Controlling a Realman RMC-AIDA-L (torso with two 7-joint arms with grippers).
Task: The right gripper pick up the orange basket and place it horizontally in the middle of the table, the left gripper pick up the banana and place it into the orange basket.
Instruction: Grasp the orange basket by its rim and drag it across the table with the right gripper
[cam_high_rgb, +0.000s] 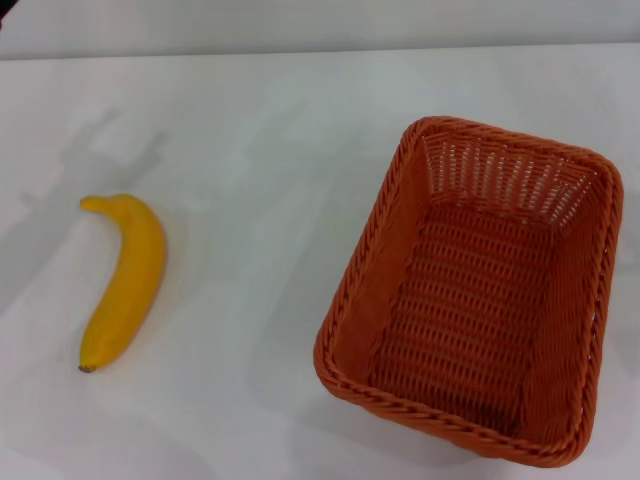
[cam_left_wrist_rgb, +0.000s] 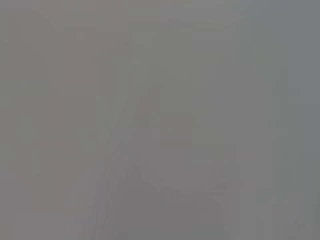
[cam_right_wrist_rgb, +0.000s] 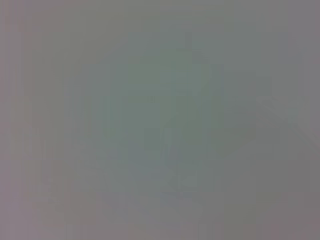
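Observation:
The orange basket (cam_high_rgb: 476, 290) stands on the right half of the white table (cam_high_rgb: 260, 150) in the head view, its long side running from near to far and slightly turned, with nothing inside. The banana (cam_high_rgb: 124, 277) lies on the left side of the table, stem toward the far end and dark tip toward the near edge. Neither gripper shows in the head view. Both wrist views show only a blank grey surface, with no fingers and no object.
Bare tabletop lies between the banana and the basket. The table's far edge meets a grey wall (cam_high_rgb: 320, 20) at the back. The basket's near right corner reaches almost to the frame's bottom edge.

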